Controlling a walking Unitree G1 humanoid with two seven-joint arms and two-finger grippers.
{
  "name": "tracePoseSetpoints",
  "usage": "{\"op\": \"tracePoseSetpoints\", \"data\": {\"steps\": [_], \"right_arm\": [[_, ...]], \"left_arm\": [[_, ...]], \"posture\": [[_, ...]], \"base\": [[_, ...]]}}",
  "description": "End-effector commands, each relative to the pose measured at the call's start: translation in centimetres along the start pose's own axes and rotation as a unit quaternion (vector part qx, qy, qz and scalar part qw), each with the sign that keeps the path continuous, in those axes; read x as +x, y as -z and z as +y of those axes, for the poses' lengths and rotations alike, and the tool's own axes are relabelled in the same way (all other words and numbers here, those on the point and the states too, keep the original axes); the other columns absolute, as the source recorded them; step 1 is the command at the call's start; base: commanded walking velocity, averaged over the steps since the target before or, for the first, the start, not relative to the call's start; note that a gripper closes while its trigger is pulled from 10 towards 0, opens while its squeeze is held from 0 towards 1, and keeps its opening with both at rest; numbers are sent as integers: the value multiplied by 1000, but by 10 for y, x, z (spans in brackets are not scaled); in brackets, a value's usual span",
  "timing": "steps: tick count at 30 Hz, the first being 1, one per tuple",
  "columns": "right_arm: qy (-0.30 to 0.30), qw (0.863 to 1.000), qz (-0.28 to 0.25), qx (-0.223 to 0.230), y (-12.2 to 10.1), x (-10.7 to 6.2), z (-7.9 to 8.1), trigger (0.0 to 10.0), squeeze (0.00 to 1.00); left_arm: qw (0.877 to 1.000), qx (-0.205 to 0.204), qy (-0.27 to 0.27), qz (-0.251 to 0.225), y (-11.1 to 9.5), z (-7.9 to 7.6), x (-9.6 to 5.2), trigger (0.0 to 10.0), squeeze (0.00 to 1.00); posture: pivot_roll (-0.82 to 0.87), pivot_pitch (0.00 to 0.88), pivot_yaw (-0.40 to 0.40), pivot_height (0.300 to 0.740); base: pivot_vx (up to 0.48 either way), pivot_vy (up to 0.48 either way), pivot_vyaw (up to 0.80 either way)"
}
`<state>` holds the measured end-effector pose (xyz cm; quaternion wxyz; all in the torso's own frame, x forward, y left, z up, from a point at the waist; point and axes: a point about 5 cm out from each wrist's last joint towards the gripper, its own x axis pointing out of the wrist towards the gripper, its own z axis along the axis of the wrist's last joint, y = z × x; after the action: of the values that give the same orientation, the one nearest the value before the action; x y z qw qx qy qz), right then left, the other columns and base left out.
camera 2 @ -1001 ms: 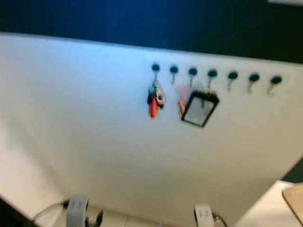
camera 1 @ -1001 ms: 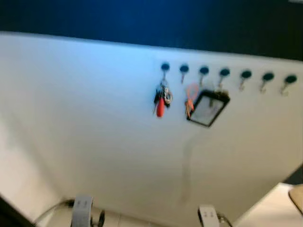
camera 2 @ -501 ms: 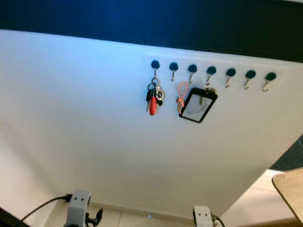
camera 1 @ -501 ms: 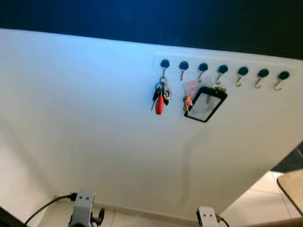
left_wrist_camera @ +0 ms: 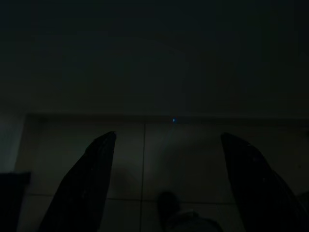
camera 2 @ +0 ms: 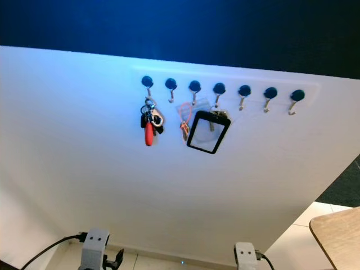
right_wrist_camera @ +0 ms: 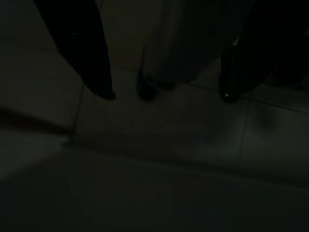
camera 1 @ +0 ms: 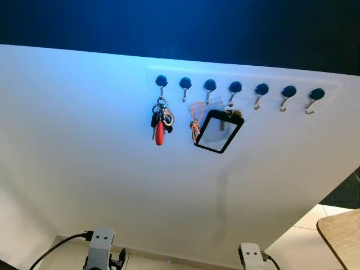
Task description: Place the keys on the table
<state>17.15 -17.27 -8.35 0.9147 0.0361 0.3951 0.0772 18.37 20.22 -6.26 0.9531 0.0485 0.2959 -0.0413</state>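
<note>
The keys (camera 1: 160, 122) hang from the leftmost hook of a row of hooks (camera 1: 236, 90) on the white wall (camera 1: 84, 140), upper middle of the left eye view, a red fob dangling at the bottom of the bunch. Just beside them, toward the frame's right, an orange loop (camera 1: 196, 115) and a black-framed badge holder (camera 1: 218, 130) hang off the next hooks, close enough to snag. The counter (camera 1: 343, 236) pokes in at the lower right corner, well apart from the keys.

Both arms hang low at the bottom edge of the frame. The left gripper (left_wrist_camera: 169, 183) has its fingers spread wide with nothing between them, pointing at dim floor tiles. The right gripper (right_wrist_camera: 166, 94) is likewise spread apart and empty, over dark tiles.

Nothing is grasped yet, so the job is barely begun. To do this well, I'd say an arm needs to rise to that first hook, come in from the side away from the badge holder, pinch the bunch near its ring, then lift up and off the hook rather than tugging straight out.
</note>
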Motion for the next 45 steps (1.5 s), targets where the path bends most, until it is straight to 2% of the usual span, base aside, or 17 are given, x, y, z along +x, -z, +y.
{"op": "tracePoseSetpoints", "data": {"steps": [1, 6, 8, 12, 17, 23, 27, 29, 31, 32, 33, 34, 37, 38, 39, 40, 45], "right_arm": [[-18, 999, -30, -22, -9, 1, 3, 10000, 0], [-71, 968, -171, -170, -49, -3, 11, 10000, 0], [-78, 941, -246, -220, -72, -9, 13, 10000, 0], [-81, 873, -433, -208, -130, -38, 17, 10000, 0], [-64, 806, -564, -167, -175, -81, 29, 10000, 0], [-67, 766, -626, -129, -202, -108, 37, 10000, 0], [-82, 754, -642, -113, -213, -121, 39, 10000, 0], [-92, 750, -645, -110, -217, -130, 39, 10000, 376], [-92, 750, -646, -109, -218, -132, 38, 10000, 376], [-88, 750, -647, -106, -219, -135, 36, 10000, 749], [-85, 750, -648, -104, -220, -137, 35, 10000, 749], [-81, 751, -648, -97, -221, -138, 33, 10000, 969], [-73, 756, -645, -84, -224, -141, 32, 10000, 937], [-71, 758, -644, -82, -226, -141, 31, 10000, 651], [-71, 758, -644, -82, -226, -141, 31, 10000, 651], [-67, 760, -642, -74, -228, -140, 30, 10000, 0], [-74, 765, -636, -61, -230, -139, 28, 10000, 0]], "left_arm": [[999, 15, 18, -23, -4, -2, -1, 10000, 0], [988, 7, 53, -143, -30, 0, -10, 10000, 0], [979, 20, 64, -190, -46, 4, -14, 10000, 0], [946, 71, 109, -297, -85, 0, -33, 10000, 0], [904, 82, 177, -380, -127, -17, -63, 10000, 0], [876, 74, 228, -418, -156, -34, -81, 10000, 0], [866, 71, 241, -433, -167, -41, -88, 10000, 0], [858, 70, 251, -443, -175, -49, -93, 10000, 0], [856, 69, 255, -445, -177, -51, -94, 10000, 0], [855, 67, 256, -446, -179, -52, -96, 10000, 0], [855, 66, 257, -446, -180, -53, -97, 10000, 0], [856, 65, 258, -444, -182, -54, -99, 10000, 0], [855, 62, 262, -444, -187, -57, -103, 10000, 0], [852, 61, 265, -447, -190, -58, -104, 10000, 0], [852, 61, 265, -447, -190, -58, -104, 10000, 0], [845, 61, 277, -452, -195, -62, -107, 10000, 0], [831, 69, 317, -452, -201, -74, -110, 10000, 0]], "posture": [[53, 19, -22, 740], [54, 23, -20, 740], [53, 25, -23, 740], [53, 35, -28, 740], [58, 53, -31, 740], [54, 61, -15, 740], [49, 62, -10, 740], [44, 63, -8, 740], [43, 63, -9, 740], [43, 63, -10, 740], [43, 63, -10, 740], [42, 64, -10, 740], [44, 65, -11, 740], [46, 65, -12, 740], [46, 65, -12, 740], [48, 67, -13, 740], [53, 68, -16, 740]], "base": [[0, 0, 0], [0, 0, 0], [0, 0, 0], [0, 0, 0], [0, 0, 0], [0, 0, 0], [0, 0, 0], [0, 0, 0], [0, 0, 0], [0, 0, 0], [0, 0, 0], [0, 0, 0], [0, 0, 0], [0, 0, 0], [0, 0, 0], [0, 0, 0], [0, 0, 0]]}}
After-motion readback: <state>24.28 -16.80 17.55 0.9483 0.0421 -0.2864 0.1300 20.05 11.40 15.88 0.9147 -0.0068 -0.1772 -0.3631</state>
